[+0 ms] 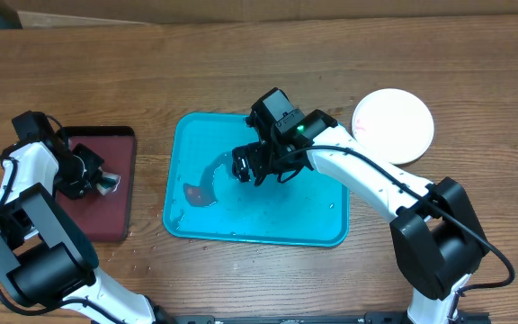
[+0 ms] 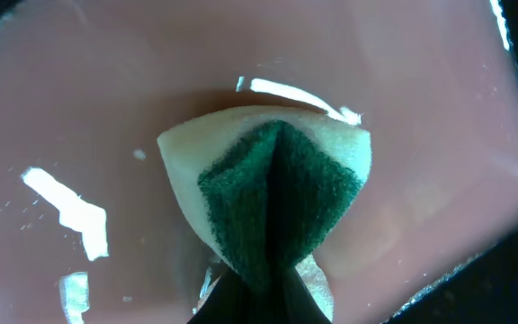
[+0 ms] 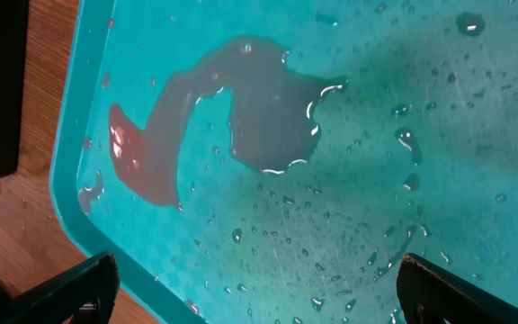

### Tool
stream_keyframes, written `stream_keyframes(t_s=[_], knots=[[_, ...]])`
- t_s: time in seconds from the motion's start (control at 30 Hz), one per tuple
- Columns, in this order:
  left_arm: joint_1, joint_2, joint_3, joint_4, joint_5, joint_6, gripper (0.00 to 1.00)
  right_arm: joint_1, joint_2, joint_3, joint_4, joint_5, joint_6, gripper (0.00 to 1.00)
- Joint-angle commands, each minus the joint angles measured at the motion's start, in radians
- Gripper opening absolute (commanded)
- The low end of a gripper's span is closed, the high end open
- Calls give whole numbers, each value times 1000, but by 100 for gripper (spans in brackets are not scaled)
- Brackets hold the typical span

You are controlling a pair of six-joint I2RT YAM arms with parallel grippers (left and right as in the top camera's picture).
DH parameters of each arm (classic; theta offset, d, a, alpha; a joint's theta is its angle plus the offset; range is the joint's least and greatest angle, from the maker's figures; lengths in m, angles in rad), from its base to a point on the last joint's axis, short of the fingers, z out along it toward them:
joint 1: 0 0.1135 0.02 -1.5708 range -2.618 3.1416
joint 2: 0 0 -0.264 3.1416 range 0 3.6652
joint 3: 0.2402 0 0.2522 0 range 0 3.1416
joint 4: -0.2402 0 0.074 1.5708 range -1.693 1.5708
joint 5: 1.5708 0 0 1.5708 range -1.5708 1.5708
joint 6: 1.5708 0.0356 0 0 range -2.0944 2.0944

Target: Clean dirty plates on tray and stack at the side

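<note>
The turquoise tray [image 1: 317, 209] lies mid-table, wet, with a greyish puddle [image 1: 212, 176] and a reddish smear [image 1: 193, 192] at its left. No plate lies on it. A white plate [image 1: 393, 125] sits on the table at the back right; the lime-green and pale blue plates are not in view. My right gripper [image 1: 259, 167] hovers open and empty over the tray's middle. In the right wrist view, its fingers [image 3: 259, 297] straddle the wet tray floor near the rim [image 3: 66, 193]. My left gripper [image 1: 97, 178] is shut on a folded green-and-cream sponge [image 2: 277, 193].
A maroon black-rimmed tray [image 1: 106, 202] lies at the left, under the left gripper, and it fills the left wrist view [image 2: 106, 108] with wet glints. Bare wooden table surrounds both trays.
</note>
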Motion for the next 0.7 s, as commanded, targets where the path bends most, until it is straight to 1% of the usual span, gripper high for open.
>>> stream_keyframes(t_s=[0.0,0.1,0.17,0.2,0.27,0.3,0.37,0.43,0.47,0.67], knots=[[6,16,-9,3,27,112,6,0,-16,-2,14,11,3,100],[5,47,-20,3,28,112,6,0,-16,-2,14,11,3,100],[5,82,-23,-1,29,112,12,0,-16,-2,12,11,3,100],[5,98,-23,-5,29,112,18,0,-16,-2,11,11,3,100],[5,115,-23,-10,28,112,43,0,-16,-2,8,11,3,100],[6,115,-22,-11,27,112,48,0,-16,-2,6,11,3,100],[6,110,-10,-17,22,113,47,0,-16,-2,3,11,3,100],[6,103,19,-44,10,113,40,0,-16,-2,3,11,3,100],[6,95,43,-68,-1,113,39,0,-16,-2,4,11,3,100],[8,60,220,-224,-34,112,39,0,-16,-2,14,11,3,100]])
